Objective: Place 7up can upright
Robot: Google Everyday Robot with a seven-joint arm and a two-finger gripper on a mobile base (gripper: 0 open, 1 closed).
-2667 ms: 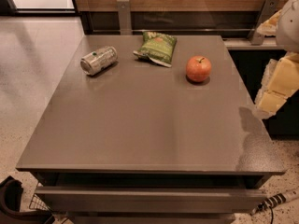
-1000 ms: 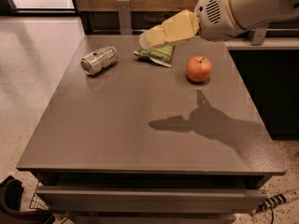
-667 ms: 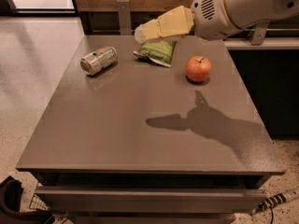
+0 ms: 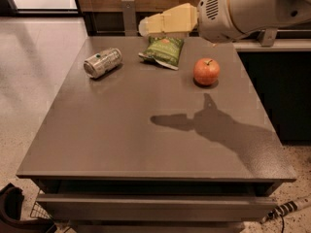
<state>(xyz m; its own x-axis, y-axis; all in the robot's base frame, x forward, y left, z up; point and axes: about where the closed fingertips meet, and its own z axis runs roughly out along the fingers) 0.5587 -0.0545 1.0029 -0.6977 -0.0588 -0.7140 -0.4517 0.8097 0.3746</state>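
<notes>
The arm (image 4: 252,6) is seen entering from the upper right, with its bulky white housing held above the far right part of the counter (image 4: 121,144). It is stretched roughly level toward the left. The cream-coloured gripper (image 4: 146,25) is carried at its end, raised in the air over the counter's far edge and just above the green chip bag (image 4: 163,52). Whether the gripper is spread or pressed together cannot be told from this angle. A dark shadow (image 4: 209,127) of the arm is cast across the middle and right of the counter.

The 7up can (image 4: 102,62) is found on the far left part of the counter, laid on its side, not upright. Its body is silvery-grey with faint green markings. Its long axis is slanted from near left to far right, and 1 round end is turned toward the near left. It is set well apart from the gripper, to the left and lower in the view. The chip bag is laid to its right, and 1 red apple (image 4: 206,71) is set further right, apart from both.
</notes>
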